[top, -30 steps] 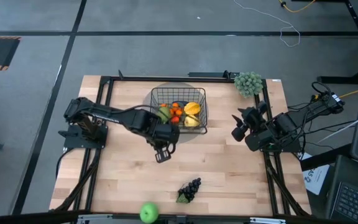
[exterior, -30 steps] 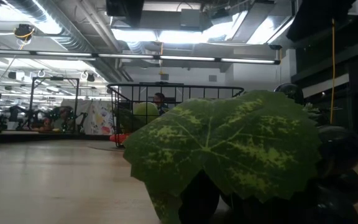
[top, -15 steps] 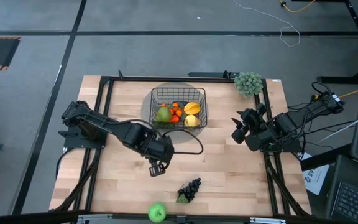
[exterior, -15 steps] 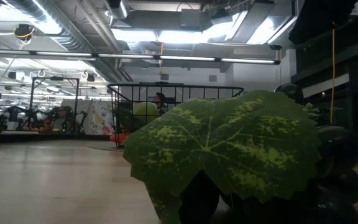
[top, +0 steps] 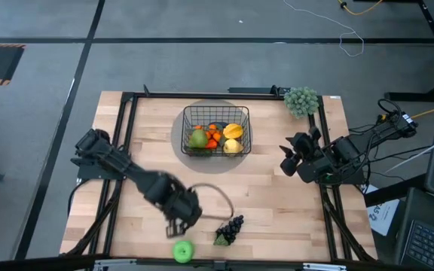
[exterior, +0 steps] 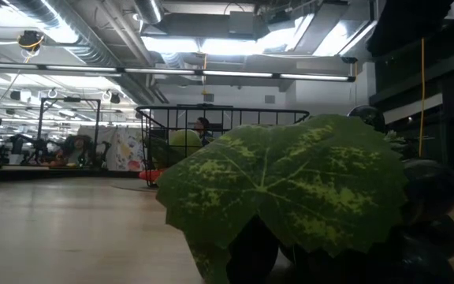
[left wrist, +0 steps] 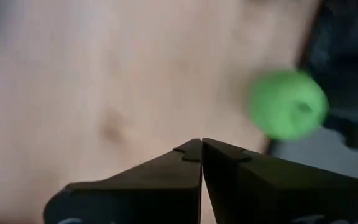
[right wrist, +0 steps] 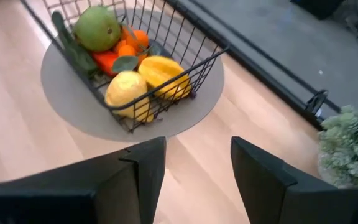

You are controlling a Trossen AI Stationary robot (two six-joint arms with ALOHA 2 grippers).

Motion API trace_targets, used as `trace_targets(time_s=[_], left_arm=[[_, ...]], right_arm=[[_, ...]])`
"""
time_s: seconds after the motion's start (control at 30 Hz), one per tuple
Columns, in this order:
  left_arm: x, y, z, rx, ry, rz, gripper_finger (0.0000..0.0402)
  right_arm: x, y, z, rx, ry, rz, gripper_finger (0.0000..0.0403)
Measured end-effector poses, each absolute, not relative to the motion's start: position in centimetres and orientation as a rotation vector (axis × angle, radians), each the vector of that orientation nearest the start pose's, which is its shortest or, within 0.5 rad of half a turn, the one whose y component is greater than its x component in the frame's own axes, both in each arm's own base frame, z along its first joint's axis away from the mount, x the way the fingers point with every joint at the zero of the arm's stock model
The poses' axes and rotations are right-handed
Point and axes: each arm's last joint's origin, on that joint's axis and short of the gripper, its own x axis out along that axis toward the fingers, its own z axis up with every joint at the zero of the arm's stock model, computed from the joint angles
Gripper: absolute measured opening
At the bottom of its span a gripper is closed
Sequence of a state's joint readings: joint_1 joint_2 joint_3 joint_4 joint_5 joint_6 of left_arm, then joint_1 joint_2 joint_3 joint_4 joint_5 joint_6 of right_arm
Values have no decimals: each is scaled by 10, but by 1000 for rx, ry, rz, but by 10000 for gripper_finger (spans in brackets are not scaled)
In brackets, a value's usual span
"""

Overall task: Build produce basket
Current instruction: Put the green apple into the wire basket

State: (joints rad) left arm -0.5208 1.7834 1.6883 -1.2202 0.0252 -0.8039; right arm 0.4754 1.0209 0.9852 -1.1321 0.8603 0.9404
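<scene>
The black wire basket [top: 217, 129] stands on a flat grey disc [top: 181, 143] at the table's far middle. It holds a pear [right wrist: 97, 28], oranges [right wrist: 129, 45] and yellow fruits [right wrist: 129, 93]. A green apple [top: 181, 251] lies at the near edge, and dark grapes [top: 230, 229] with a green leaf [exterior: 290, 189] lie to its right. My left gripper [top: 175, 226] hangs shut just above and beyond the apple [left wrist: 288, 104], with nothing in it. My right gripper [right wrist: 197, 162] waits open at the table's right side, pointing toward the basket.
A pale grey-green bushy cluster [top: 301, 100] sits at the far right corner. Black frame rails [top: 123, 150] run along the table's left, far and right sides. Bare wood [top: 270, 196] lies between the basket and the grapes.
My left gripper has swung from beside the basket's near left corner toward the table's near edge, sinking a little, and now stands over the green apple. It has stayed shut throughout.
</scene>
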Motion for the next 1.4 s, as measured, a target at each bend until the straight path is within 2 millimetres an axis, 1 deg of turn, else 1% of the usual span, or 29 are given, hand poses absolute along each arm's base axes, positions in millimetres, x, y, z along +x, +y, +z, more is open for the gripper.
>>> trace_targets(time_s=[0.07, 0.13, 0.2, 0.27, 0.3, 0.37, 0.4, 0.47, 0.5, 0.57, 0.67, 0.73, 0.87, 1.0, 1.13, 1.3, 1.4], left_arm=[[296, -190, 297, -445, 1457, 55, 0], [285, -208, 293, -544, 1543, 31, 0], [270, -232, 294, -589, 1585, -25, 0], [254, -256, 295, -601, 1573, -52, 0], [248, -267, 296, -588, 1508, -54, 0], [239, -290, 301, -569, 1290, -66, 0], [235, -298, 303, -546, 1198, -73, 0], [238, -308, 301, -461, 1064, -114, 0], [239, -311, 299, -424, 1036, -127, 0], [240, -312, 297, -436, 1003, -91, 1], [247, -309, 302, -583, 986, -40, 12], [248, -307, 300, -614, 1000, -13, 25], [252, -309, 297, -607, 989, -18, 62], [261, -314, 283, -599, 981, 5, 105], [269, -318, 264, -563, 1001, 33, 137], [275, -321, 248, -508, 1017, 49, 155], [278, -320, 244, -469, 1020, 45, 156]], right_arm=[[155, 56, 300, 149, 668, -692, 174], [156, 56, 298, 151, 679, -686, 174], [155, 56, 295, 152, 699, -678, 174], [155, 56, 291, 149, 710, -677, 174], [155, 56, 288, 144, 719, -677, 174], [155, 56, 283, 137, 726, -679, 174], [155, 56, 279, 133, 732, -681, 174], [154, 56, 273, 123, 753, -680, 174], [154, 56, 271, 118, 757, -682, 174], [153, 56, 268, 109, 763, -682, 174], [153, 56, 267, 107, 761, -684, 174], [154, 56, 267, 115, 754, -681, 174], [156, 57, 268, 135, 737, -674, 174], [158, 59, 269, 165, 736, -652, 174], [158, 59, 268, 181, 756, -634, 174], [158, 60, 268, 187, 765, -626, 174], [158, 60, 268, 188, 766, -625, 174]])
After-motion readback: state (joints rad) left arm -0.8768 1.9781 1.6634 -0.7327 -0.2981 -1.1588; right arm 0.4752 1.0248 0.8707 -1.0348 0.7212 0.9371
